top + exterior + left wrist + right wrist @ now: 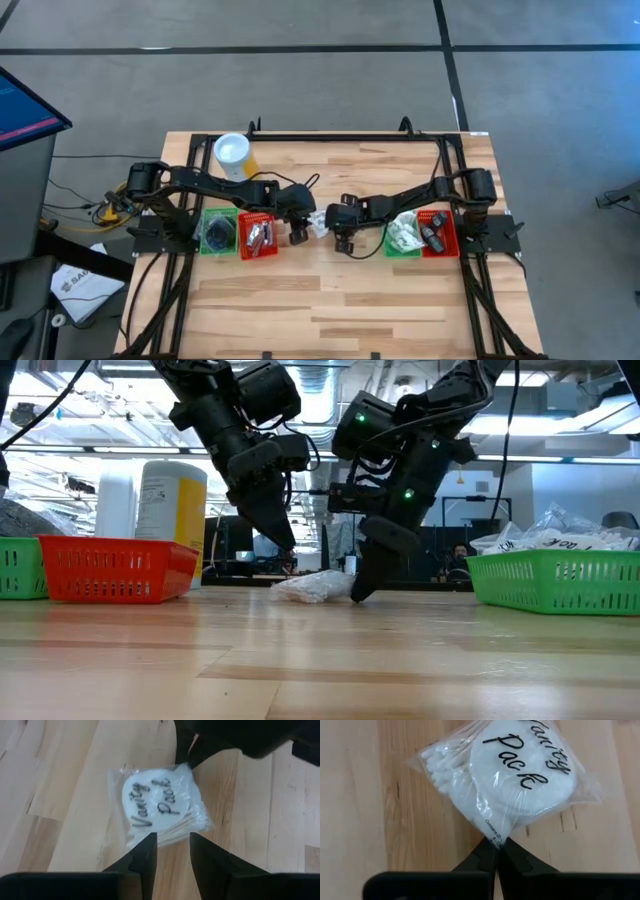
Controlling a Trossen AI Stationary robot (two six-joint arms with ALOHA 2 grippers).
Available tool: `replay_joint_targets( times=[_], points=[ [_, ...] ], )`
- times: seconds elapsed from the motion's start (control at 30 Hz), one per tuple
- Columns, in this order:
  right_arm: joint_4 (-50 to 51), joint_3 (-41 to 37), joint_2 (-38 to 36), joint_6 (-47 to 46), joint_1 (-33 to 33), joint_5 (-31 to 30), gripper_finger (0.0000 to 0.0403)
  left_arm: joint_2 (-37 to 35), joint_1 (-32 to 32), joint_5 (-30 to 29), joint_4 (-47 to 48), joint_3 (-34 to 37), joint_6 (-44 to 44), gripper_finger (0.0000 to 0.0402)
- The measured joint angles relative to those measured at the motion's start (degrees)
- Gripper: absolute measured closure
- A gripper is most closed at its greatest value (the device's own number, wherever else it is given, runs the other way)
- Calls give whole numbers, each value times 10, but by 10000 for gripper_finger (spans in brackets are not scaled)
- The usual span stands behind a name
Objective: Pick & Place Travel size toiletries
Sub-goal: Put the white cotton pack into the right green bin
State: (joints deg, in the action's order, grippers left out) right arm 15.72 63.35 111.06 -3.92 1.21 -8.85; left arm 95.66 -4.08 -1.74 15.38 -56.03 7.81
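A clear sachet of white pads and cotton swabs printed "Vanity Pack" (318,222) lies flat on the table's middle between both grippers. It also shows as the sachet (315,586) in the low view. My right gripper (496,848) is shut at one corner of it, fingertips down at the table (362,596). My left gripper (172,842) is open and hovers just above the sachet's opposite side (162,807), clear of it in the low view (287,556). More toiletries sit in the trays. My right gripper pinches the sachet's clear plastic corner (496,836) between its two fingertips, beside the small print. The fingers slant down at it from the table's right side. The sachet lies flat on the wood, not lifted.
Left of the middle stand a green tray (205,240) with black items and a red tray (243,247) with silvery tubes. On the right are a green tray (390,247) of white sachets and a red tray (452,240). A yellow cylinder (233,155) stands far left. The near half is bare wood.
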Motion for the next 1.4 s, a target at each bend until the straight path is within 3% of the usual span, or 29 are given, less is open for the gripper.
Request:
replay_joint_targets(
  times=[0.7,1.4],
  points=[
    [157,0,-150,-8,19,-33,403,0,0,-11,-2,0,1,293],
    [415,0,-286,-178,124,-95,403,0,0,-11,-3,0,2,293]
  ],
)
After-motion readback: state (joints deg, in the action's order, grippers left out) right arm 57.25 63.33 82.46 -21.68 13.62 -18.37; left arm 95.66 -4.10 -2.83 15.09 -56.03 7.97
